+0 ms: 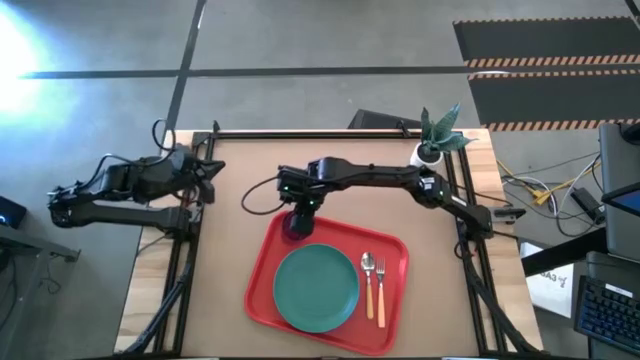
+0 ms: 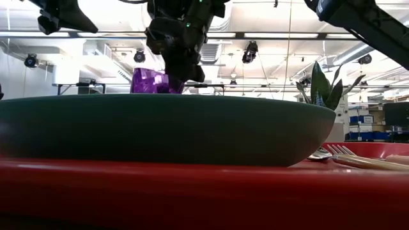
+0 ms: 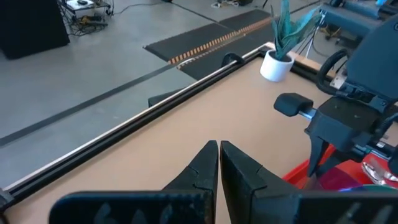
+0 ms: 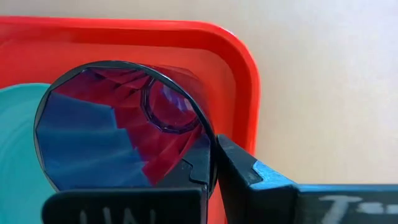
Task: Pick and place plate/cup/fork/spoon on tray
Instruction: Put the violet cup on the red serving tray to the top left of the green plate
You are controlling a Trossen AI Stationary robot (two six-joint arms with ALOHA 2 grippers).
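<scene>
The red tray (image 1: 392, 243) lies at the table's near middle. On it are the teal plate (image 1: 315, 288), the spoon (image 1: 367, 272) and the fork (image 1: 380, 290), side by side to the plate's right. My right gripper (image 1: 299, 212) is over the tray's far left corner, shut on the purple cup (image 4: 118, 130). The cup also shows in the low view (image 2: 148, 81), behind the plate (image 2: 166, 128), which hides its base. My left gripper (image 3: 219, 163) is shut and empty at the table's far left (image 1: 207, 170). My right gripper holds the cup by its rim (image 4: 209, 138), on the side toward the tray's far edge. One finger (image 4: 194, 169) is inside the cup and the other (image 4: 244, 171) is outside, the wall pinched between them. The fingers come from above, pointing down. The cup's mouth faces up, over the tray.
A white pot with a green plant (image 1: 432, 148) stands at the table's far right corner. A black frame (image 1: 330, 131) runs around the table's edges. Bare tabletop lies to the left of the tray and beyond it.
</scene>
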